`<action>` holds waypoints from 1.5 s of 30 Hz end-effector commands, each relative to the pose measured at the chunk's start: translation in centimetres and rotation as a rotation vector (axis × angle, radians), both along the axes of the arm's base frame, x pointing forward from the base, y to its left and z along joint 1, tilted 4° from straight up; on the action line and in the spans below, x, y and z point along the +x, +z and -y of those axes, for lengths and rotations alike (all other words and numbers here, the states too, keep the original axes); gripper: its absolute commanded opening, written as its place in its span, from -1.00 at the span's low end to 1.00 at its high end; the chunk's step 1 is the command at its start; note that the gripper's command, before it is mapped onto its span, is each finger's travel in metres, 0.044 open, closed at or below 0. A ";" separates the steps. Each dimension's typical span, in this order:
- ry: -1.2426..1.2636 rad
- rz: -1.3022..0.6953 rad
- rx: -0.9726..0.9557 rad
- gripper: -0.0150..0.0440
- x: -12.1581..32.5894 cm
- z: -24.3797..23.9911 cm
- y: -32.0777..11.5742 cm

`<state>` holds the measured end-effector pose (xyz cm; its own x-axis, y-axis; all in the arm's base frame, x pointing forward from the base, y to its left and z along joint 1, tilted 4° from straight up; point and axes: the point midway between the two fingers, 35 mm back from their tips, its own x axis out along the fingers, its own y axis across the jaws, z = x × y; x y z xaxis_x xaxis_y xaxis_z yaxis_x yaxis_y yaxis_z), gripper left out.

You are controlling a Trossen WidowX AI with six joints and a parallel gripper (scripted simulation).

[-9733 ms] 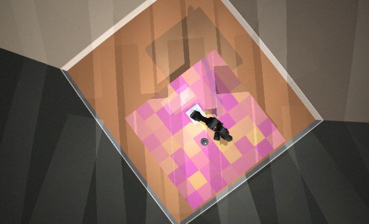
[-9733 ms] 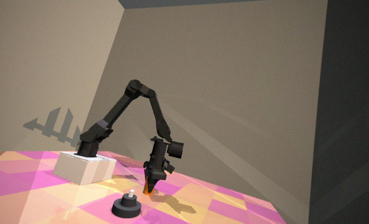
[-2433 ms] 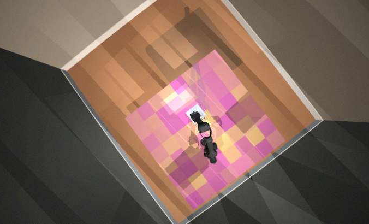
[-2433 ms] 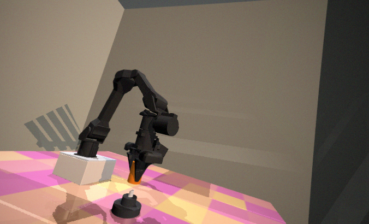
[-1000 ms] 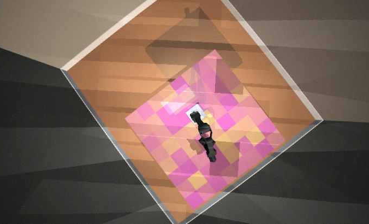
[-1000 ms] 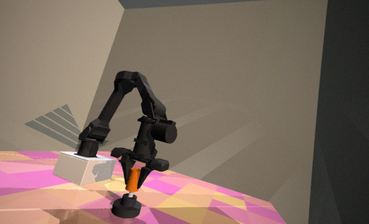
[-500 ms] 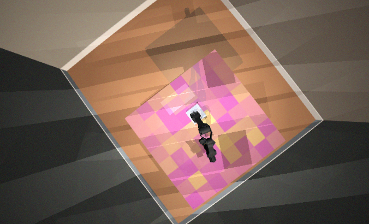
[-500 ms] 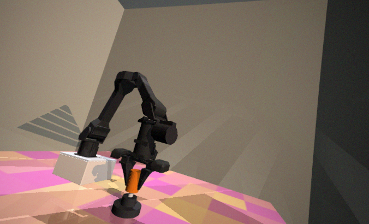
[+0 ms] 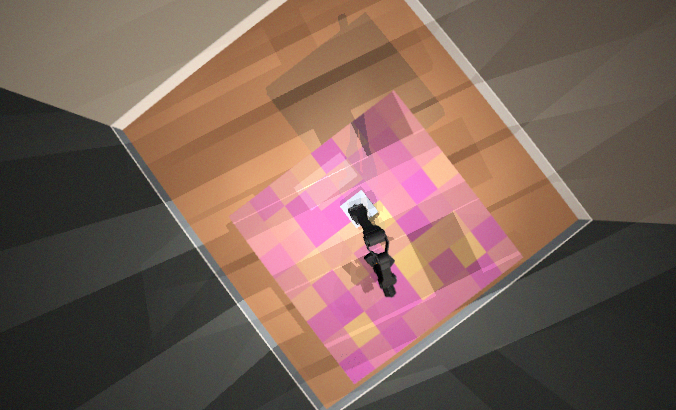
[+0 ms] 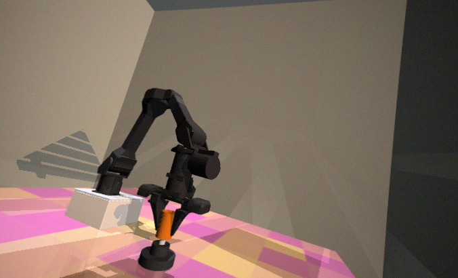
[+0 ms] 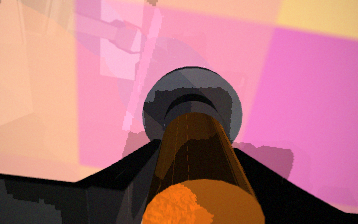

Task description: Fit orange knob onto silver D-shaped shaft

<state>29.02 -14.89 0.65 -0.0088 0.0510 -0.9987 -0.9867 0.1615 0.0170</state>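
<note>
My gripper (image 10: 164,232) is shut on the orange knob (image 10: 165,225) (image 11: 195,150). The knob leans slightly in the exterior view, its lower end right above the black round pedestal (image 10: 156,258) (image 11: 155,100). A short piece of the silver shaft (image 10: 162,242) shows between the knob's underside and the pedestal's raised collar. The knob is not down on the pedestal. In the wrist view the knob covers the shaft and part of the collar. The hole and both flat sides are hidden. In the top view the arm hides the knob and pedestal.
The arm's white base block (image 9: 349,207) (image 10: 85,211) stands behind the pedestal in the exterior view. A patchwork mat of pink, magenta and yellow (image 9: 361,331) (image 10: 24,224) lies under everything, on a wooden floor (image 9: 193,168) with walls around it. Shadows cross the mat.
</note>
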 end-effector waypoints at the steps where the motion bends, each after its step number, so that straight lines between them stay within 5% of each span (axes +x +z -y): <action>1: 0.002 0.006 -0.007 -0.49 0.1 0.1 0.0; 45: 0.054 0.008 -0.007 -0.49 -0.1 0.0 -0.1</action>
